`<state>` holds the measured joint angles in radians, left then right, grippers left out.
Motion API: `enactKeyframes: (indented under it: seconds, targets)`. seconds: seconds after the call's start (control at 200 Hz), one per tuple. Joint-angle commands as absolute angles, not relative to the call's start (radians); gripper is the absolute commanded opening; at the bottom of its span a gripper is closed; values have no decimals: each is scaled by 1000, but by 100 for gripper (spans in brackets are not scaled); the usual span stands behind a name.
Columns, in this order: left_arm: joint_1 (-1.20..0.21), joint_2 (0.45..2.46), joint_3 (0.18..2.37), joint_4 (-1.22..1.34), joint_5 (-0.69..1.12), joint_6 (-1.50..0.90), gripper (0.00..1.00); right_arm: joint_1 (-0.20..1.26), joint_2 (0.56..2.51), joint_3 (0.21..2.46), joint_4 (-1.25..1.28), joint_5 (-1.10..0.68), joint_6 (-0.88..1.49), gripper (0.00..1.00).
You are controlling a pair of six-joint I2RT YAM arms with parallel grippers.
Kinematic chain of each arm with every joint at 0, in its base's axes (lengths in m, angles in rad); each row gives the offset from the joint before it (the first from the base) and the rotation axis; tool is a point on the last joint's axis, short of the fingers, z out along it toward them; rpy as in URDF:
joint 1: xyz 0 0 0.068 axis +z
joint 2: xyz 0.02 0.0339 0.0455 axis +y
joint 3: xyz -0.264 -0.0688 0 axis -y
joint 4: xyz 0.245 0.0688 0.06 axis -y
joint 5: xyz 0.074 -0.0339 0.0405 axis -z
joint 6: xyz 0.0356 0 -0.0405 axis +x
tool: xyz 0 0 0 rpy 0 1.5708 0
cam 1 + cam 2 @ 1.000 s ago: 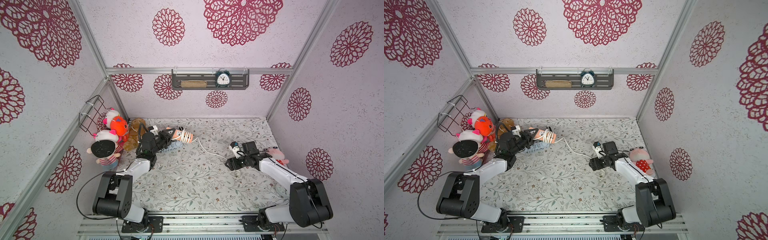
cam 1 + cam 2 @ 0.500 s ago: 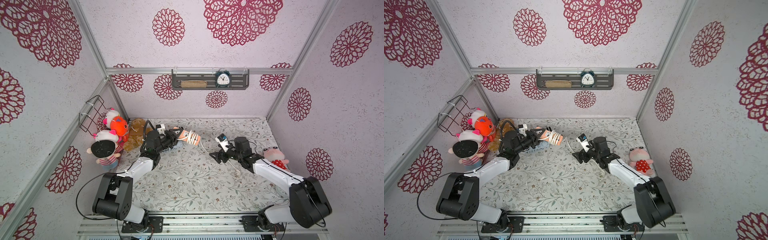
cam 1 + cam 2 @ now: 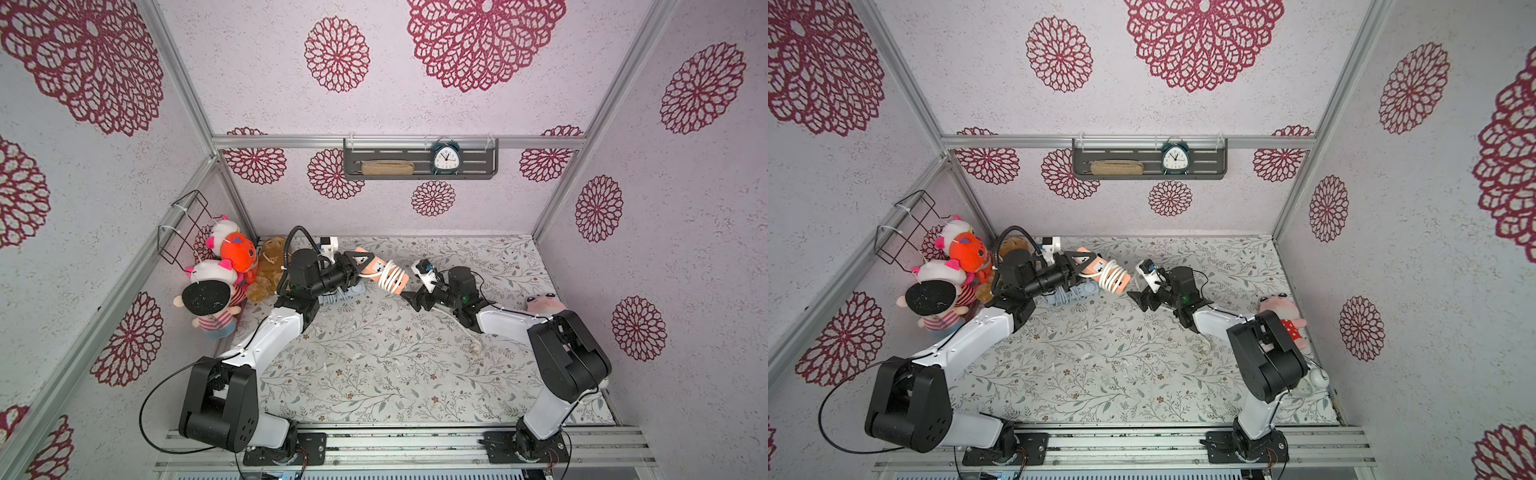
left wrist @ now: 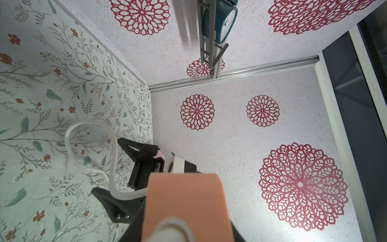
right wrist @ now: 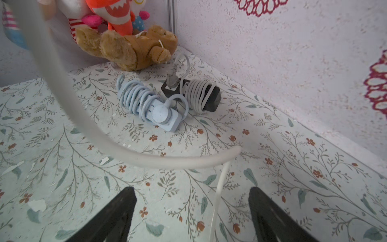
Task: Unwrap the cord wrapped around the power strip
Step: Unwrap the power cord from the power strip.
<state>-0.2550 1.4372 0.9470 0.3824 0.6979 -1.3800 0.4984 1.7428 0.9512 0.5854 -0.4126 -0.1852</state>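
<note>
We see the left gripper (image 3: pixel 360 266) clamped on one end of an orange power strip (image 3: pixel 400 285), raised off the table (image 3: pixel 374 374). White cord (image 3: pixel 388 275) coils round its middle. Just past its free end, the right gripper (image 5: pixel 190 192) gapes wide, holding nothing; loose cord crosses before it. Farther off lie a blue strip (image 5: pixel 146 104) and a black strip (image 5: pixel 209 96), both wound.

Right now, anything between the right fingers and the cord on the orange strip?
Nothing solid visible. The open right gripper sits just off the free end of the power strip, which the left gripper holds up. Only a loose run of the cord passes between the right fingers.
</note>
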Motion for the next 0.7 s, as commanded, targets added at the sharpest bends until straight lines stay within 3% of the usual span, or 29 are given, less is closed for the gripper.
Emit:
enactKeyframes:
  seconds: [0.0,0.305,0.47,0.53,0.585,0.695]
  targets:
    - [-267,1396,982,408,754,-1377,0,502,1747,1001,717,-423,-143,88]
    - [-268,1383,948,440,827,-1388,0,503,1767,1061,636,-503,-139,84]
    - [-266,1394,942,494,849,-1422,0,502,1757,1068,566,-569,-144,61]
    - [-267,1400,950,476,860,-1404,0,499,1745,1065,532,-583,-153,44]
    - [-265,1406,953,461,870,-1386,0,496,1729,1051,519,-583,-155,22]
    - [-264,1424,940,472,905,-1372,0,460,1703,1028,512,-599,-120,10]
